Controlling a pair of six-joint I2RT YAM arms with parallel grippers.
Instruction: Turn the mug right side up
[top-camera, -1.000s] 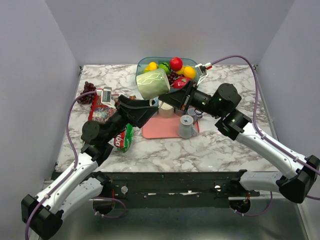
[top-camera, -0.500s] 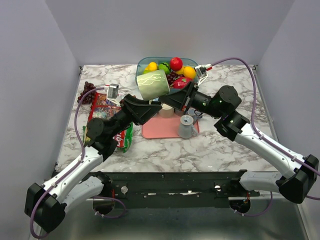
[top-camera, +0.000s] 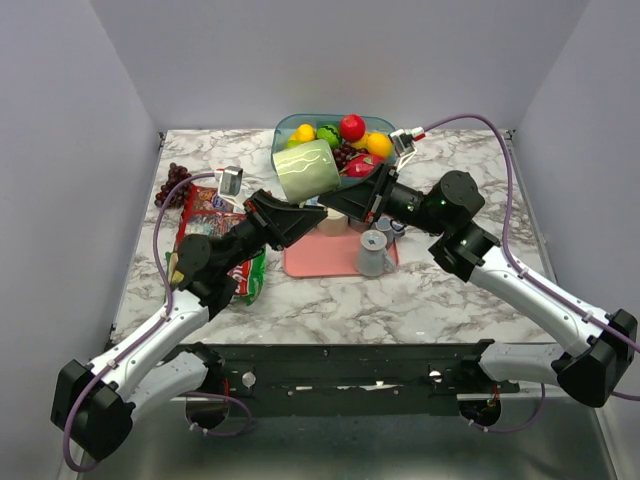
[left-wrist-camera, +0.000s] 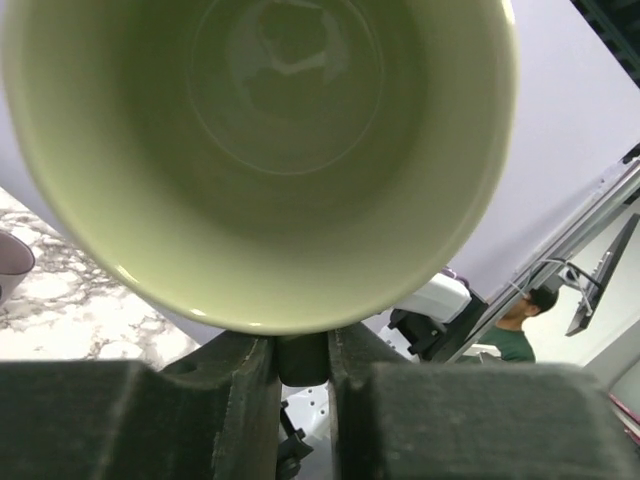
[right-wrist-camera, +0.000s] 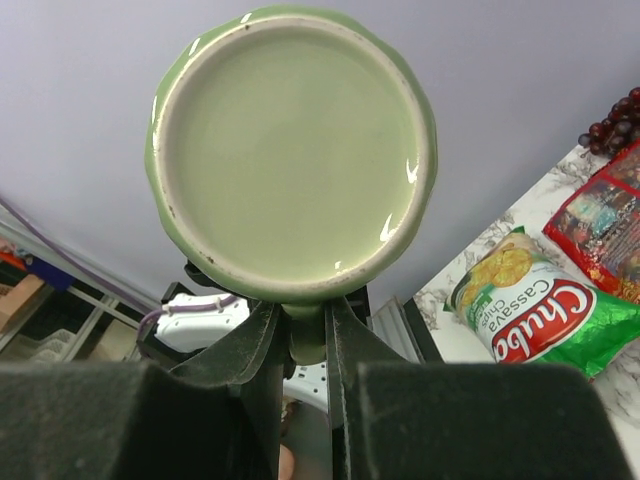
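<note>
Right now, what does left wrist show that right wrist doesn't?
Left wrist only: the open mouth and glazed inside of the mug. Right wrist only: the mug's flat base, a cassava chips bag, a red packet and grapes. Both: the same green mug filling the frame, gripped at its lower edge between that camera's own fingers, by the left gripper and the right gripper.
</note>
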